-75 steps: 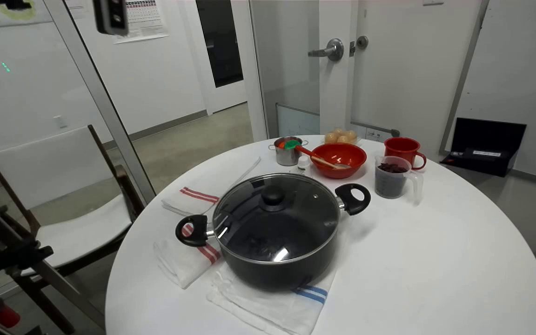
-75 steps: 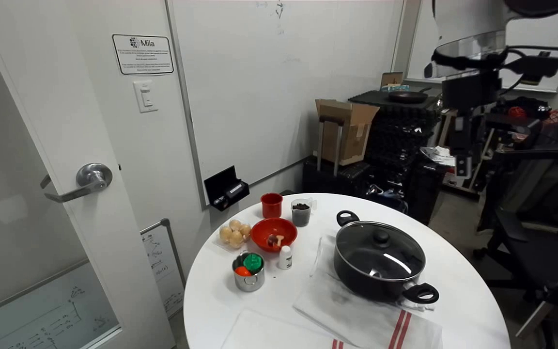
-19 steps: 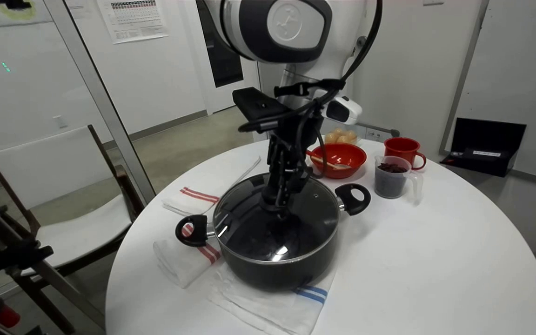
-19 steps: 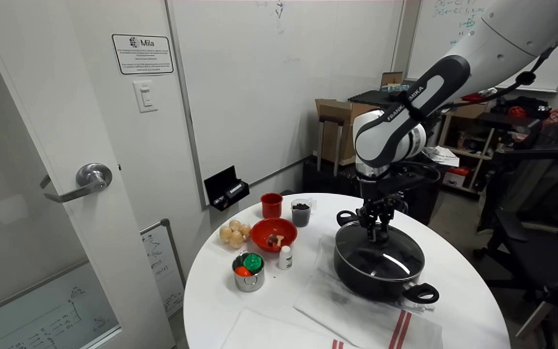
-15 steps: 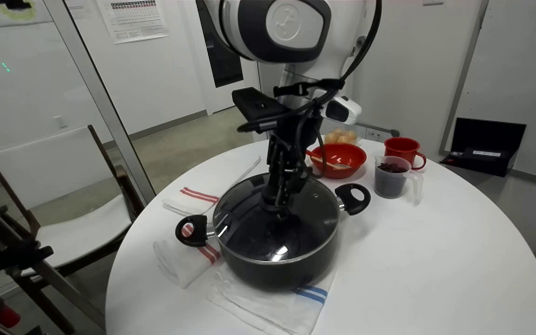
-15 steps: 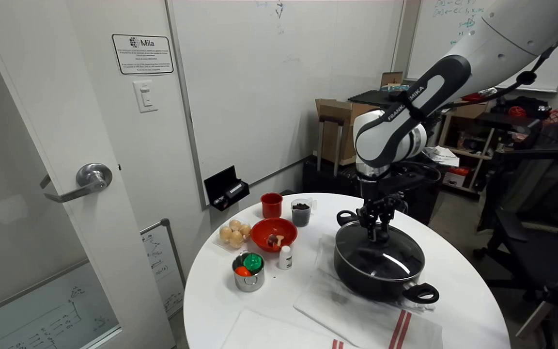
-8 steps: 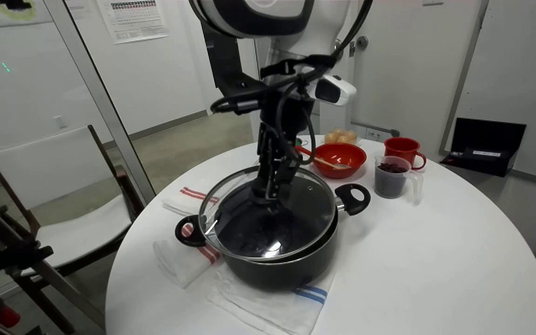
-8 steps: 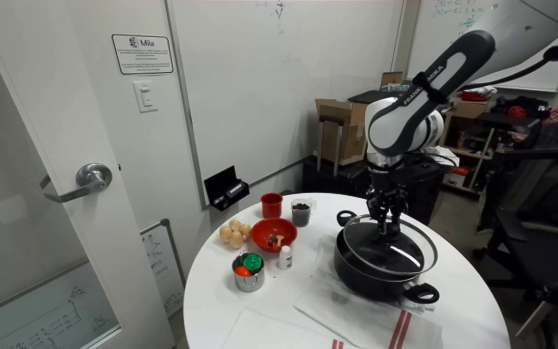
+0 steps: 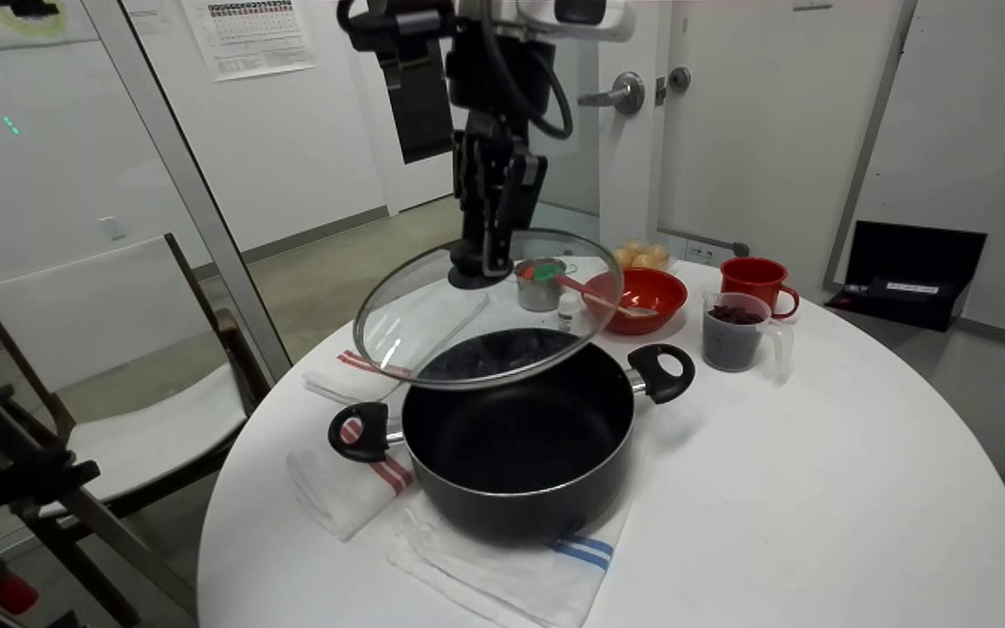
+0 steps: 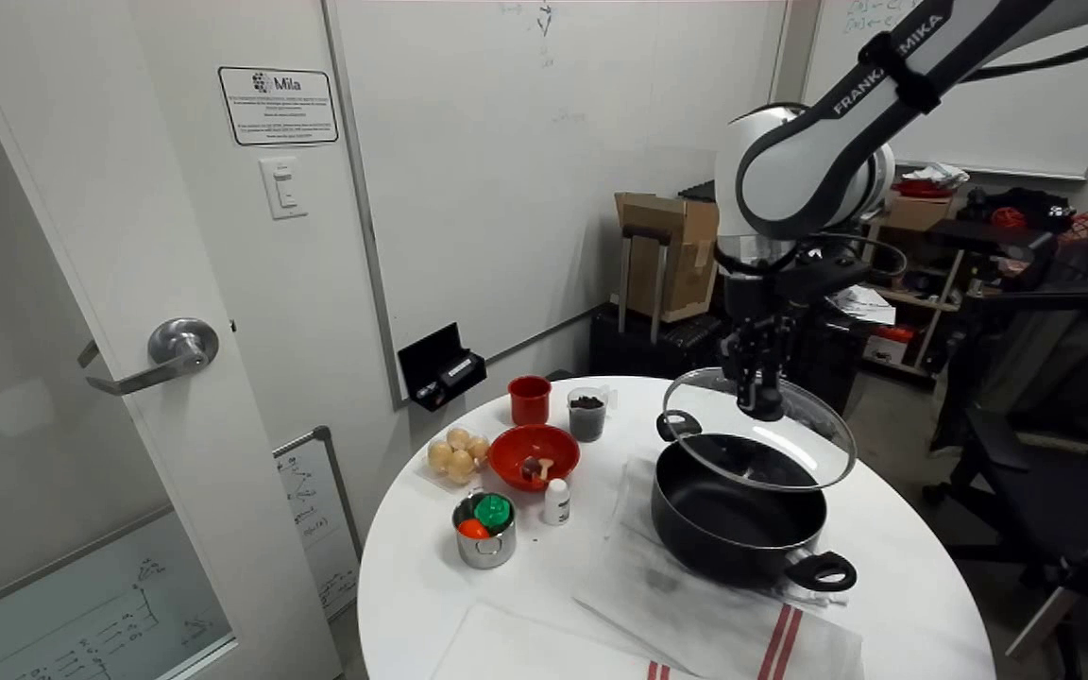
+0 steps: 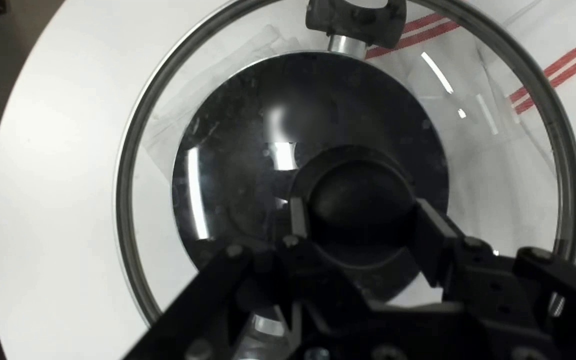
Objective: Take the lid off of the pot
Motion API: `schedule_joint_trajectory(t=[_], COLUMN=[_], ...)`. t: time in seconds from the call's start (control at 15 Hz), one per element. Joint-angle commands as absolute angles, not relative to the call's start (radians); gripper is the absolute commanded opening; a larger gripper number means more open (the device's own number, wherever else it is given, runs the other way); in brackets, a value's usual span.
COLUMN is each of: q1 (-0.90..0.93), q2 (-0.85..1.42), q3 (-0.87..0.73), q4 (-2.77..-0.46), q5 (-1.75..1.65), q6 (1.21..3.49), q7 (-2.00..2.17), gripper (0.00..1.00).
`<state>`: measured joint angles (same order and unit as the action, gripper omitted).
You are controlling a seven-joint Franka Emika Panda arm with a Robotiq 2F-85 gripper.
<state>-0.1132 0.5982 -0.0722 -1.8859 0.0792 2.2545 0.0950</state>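
The clear glass lid (image 9: 489, 324) hangs in the air above the pot (image 9: 516, 510), tilted and clearly higher than its rim. My gripper (image 11: 363, 215) is shut on the lid's black knob (image 11: 360, 195), one pad on each side. In both exterior views a gap separates the lid (image 10: 742, 458) from the pot, whose dark inside looks empty. The black pot (image 10: 723, 557) stands upright on folded towels. Seen through the glass in the wrist view, the pot (image 11: 248, 105) lies off-centre under the lid, with one black handle (image 11: 355, 22) at the top.
Behind the pot stand a red bowl (image 9: 633, 318) with utensils, a small metal pot (image 9: 537, 288), a white bottle (image 10: 556, 502), a measuring cup (image 9: 734, 340) and a red mug (image 9: 754, 283). White striped towels (image 9: 345, 497) lie beside and under the pot.
One second ago the lid sat on the pot with my gripper at its knob. Lid and gripper have since risen together and shifted off the pot's centre. The pot has stayed put.
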Motion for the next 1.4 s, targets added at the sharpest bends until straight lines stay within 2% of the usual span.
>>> schedule_joint_trajectory(t=[0.0, 0.73, 1.07, 1.27, 1.33], q1=[-0.036, 0.162, 0.217, 0.228, 0.224], q2=[0.541, 0.747, 0.919, 0.956, 0.928], q3=[-0.079, -0.015, -0.004, 0.0, 0.001], q4=[-1.85, -1.433, -1.216, -1.165, -1.252], q5=[0.0, -0.166, -0.206, -0.208, -0.19], q6=[2.177, 1.908, 1.833, 1.816, 1.88], q7=[0.124, 0.106, 0.075, 0.045, 0.082], gripper=[0.26, 0.26, 0.26, 0.26, 0.51])
